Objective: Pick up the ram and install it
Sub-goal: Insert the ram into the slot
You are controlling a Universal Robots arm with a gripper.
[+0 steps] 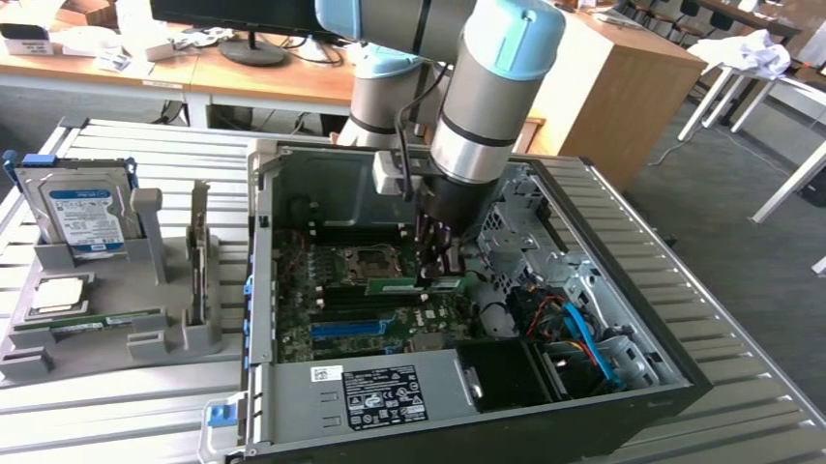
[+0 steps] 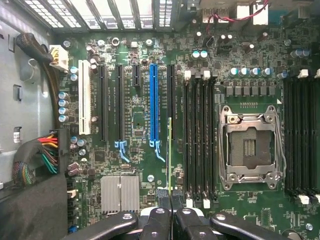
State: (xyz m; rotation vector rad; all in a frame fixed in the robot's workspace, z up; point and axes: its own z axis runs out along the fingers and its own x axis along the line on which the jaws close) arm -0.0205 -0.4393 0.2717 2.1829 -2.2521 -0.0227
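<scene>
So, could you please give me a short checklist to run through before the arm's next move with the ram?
1. Ram held: ok. The gripper is shut on the ram, seen edge-on in the wrist view.
2. Ram inside the computer case: ok, it hangs over the motherboard.
3. Ram seated in a slot: not ok, it sits above the board beside the black memory slots.
4. Ram parallel to the slots: ok in the wrist view.
5. Slot latches open: cannot tell.
6. Processor socket: ok, it lies apart from the ram.
</scene>
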